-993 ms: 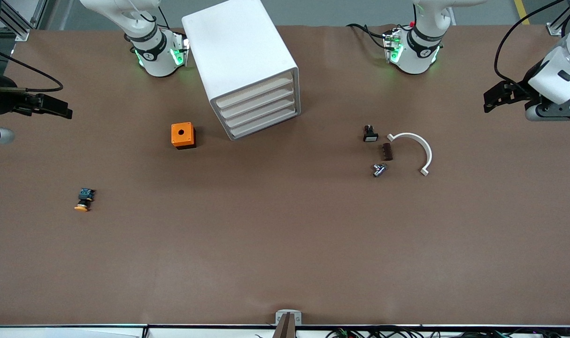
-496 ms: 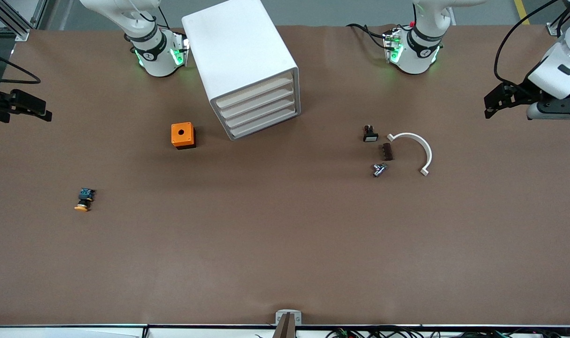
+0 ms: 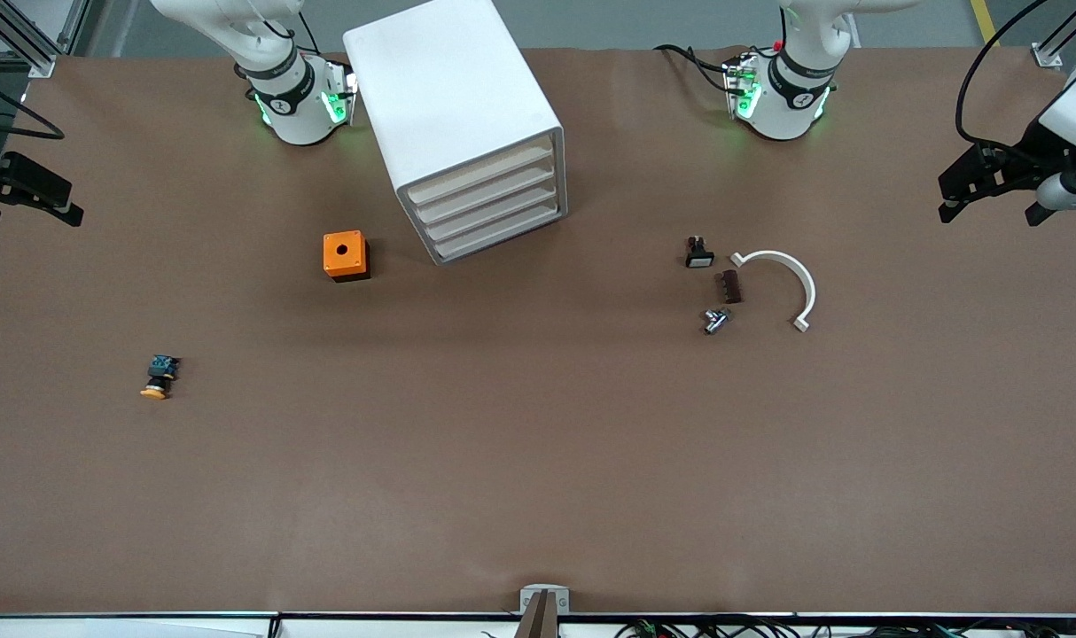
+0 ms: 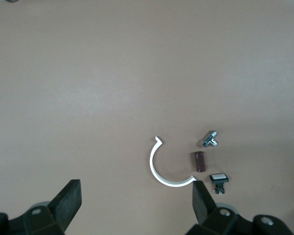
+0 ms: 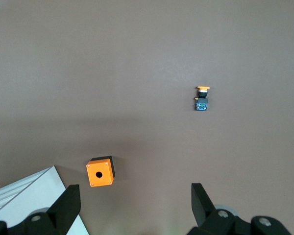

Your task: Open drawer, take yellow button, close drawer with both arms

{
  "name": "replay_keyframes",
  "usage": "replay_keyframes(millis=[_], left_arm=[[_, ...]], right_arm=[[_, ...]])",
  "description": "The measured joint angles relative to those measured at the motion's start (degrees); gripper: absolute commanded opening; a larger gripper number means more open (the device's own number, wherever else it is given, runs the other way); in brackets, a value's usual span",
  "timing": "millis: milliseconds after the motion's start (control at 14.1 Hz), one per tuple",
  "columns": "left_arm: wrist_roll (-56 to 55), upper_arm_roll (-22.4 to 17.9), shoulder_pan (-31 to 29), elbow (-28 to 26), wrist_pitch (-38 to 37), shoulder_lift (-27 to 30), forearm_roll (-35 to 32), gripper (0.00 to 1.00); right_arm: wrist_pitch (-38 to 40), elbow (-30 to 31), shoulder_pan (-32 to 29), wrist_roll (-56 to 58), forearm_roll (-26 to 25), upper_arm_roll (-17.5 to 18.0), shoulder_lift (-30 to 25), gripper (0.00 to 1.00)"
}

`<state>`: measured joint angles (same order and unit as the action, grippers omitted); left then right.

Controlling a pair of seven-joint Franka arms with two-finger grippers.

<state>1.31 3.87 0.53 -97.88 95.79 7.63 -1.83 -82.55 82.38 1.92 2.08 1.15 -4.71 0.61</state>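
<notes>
All four drawers of the white drawer cabinet (image 3: 467, 133) look shut, fronts flush, angled toward the front camera. The button (image 3: 158, 376) lies out on the bare counter (image 3: 538, 461), toward the right arm's end, nearer the front camera than the orange cube with a round hole (image 3: 346, 255), well apart from it and from the cabinet; orange cap faces the front camera, blue end away. Nothing touches it.

Right claw (image 3: 28, 190) hangs high over the counter edge at the right arm's end, fingers spread wide, holding nothing; its wrist view shows button (image 5: 202, 98), cube (image 5: 100, 172) and a cabinet corner (image 5: 34, 193) far below. Left claw (image 3: 990, 182) is up over the left arm's end of the counter, also wide open and empty; its wrist view looks down on the white half-ring clip (image 4: 161, 169), brown cylinder (image 4: 199, 161), small metal fitting (image 4: 210, 139) and black part with white face (image 4: 218, 178), clustered close together.

Judgement: either the task is finished, button taken out and drawer shut again with both arms parked clear, or it hasn't started. Button lying out with drawers shut leans toward done; these views alone can't settle it. If unstarted, everything is left: pull a drawer, grab the button, push the drawer closed
</notes>
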Motion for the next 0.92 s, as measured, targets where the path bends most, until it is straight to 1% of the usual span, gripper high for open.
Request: replay_keyframes(millis=[284,425,567,922], left_arm=[[-1.07,0.07,0.0,2.33,-0.36,-1.83,1.28,1.0],[-5.29,0.04,-0.05,3.88,-0.39,-2.4,1.33,1.0],[-7.25,0.08,0.02,5.25,-0.55,-3.41,1.33,1.0],[-5.26,0.07,-0.08,6.47,-1.78,-4.73,1.33,1.0]], right_arm=[[-0.46,2.02,-0.32,-0.15,0.0,-0.77,-0.82,1.0],[-1.31,3.93,-0.49,-0.15,0.0,-1.03,-2.22,1.0],[-1.38,4.96,-0.5,-0.15,0.0,-1.06,-3.54,1.0],[-1.62,5.83,-0.55,-0.15,0.0,-1.06,-4.52,1.0]])
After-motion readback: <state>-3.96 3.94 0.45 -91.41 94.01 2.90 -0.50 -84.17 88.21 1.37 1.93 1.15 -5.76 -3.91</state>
